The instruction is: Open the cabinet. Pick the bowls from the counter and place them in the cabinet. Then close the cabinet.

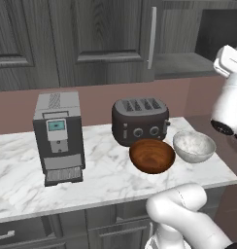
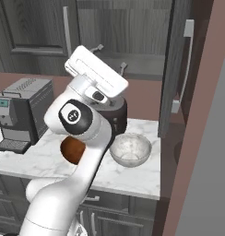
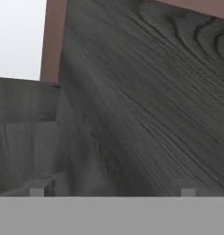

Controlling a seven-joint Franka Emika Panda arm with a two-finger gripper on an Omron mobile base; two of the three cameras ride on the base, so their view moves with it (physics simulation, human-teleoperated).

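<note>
Two bowls sit on the marble counter (image 1: 106,180), both with nothing in them that I can see: the reddish-brown bowl (image 1: 152,155) at centre of the left base view, the pale grey-white bowl (image 1: 194,146) just beside it on the right, apparently touching. Behind them stands the black toaster (image 1: 140,120); the coffee machine (image 1: 59,137) is at mid-left. In the right base view the cabinet (image 2: 133,37) spans the top, its right door (image 2: 179,69) swung out with its silver bar handle (image 2: 187,64). I see the gripper (image 2: 109,57) raised at upper centre, well above the bowls, near the cabinet opening. Its fingers (image 3: 38,189) stand wide apart at the hand view's bottom corners, holding nothing, facing dark wood grain.
</note>
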